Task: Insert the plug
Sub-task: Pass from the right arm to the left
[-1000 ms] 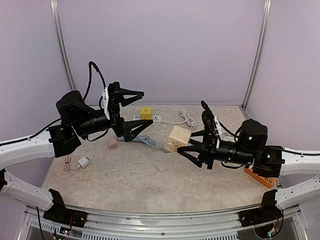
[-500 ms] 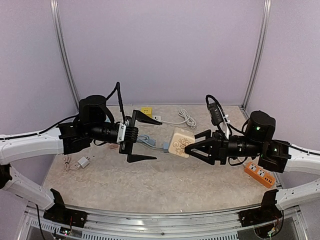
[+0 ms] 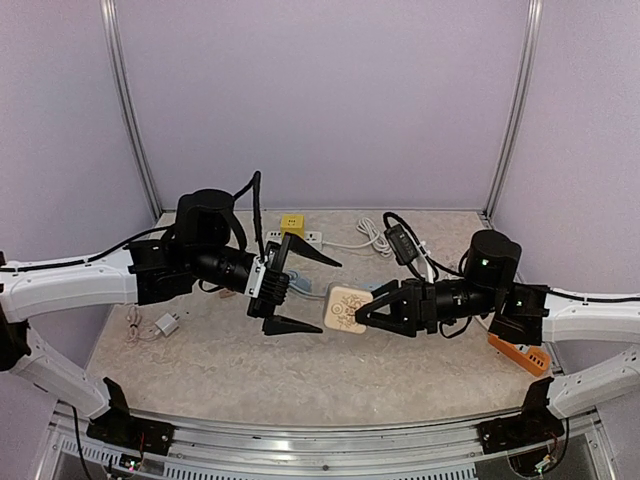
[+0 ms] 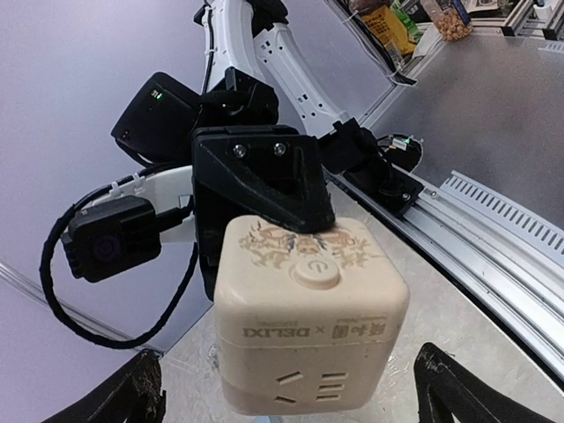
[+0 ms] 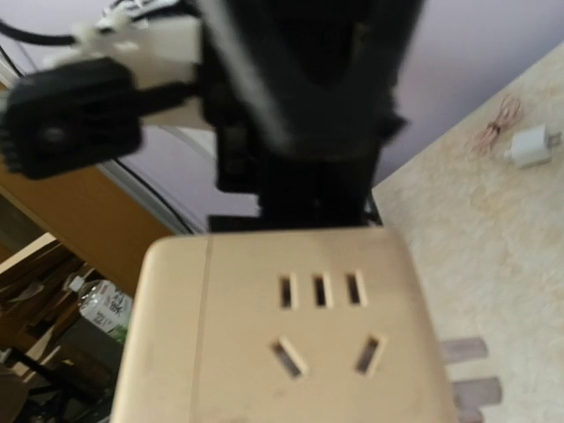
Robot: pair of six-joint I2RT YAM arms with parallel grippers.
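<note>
A cream cube plug adapter [image 3: 345, 308] hangs above the table's middle, with my right gripper [image 3: 368, 308] shut on it from the right. In the left wrist view the cube [image 4: 308, 317] shows a power button on top and socket slots on its near face. One black right finger presses on its top. My left gripper [image 3: 305, 293] is open, and its fingertips [image 4: 449, 388] stand wide just short of the cube without touching it. In the right wrist view the cube [image 5: 282, 335] fills the lower frame, and flat metal prongs [image 5: 467, 370] stick out at its right.
At the back lie a white power strip [image 3: 305, 238] with a yellow cube [image 3: 292, 222] and a coiled white cable [image 3: 376, 236]. An orange power strip [image 3: 520, 352] sits at the right edge. A white charger [image 3: 165, 325] with thin cord lies at the left.
Both arms have swung toward the middle. The right gripper carried the cube leftward, and the left gripper turned to face it, so the cube now sits just in front of the left fingers.
</note>
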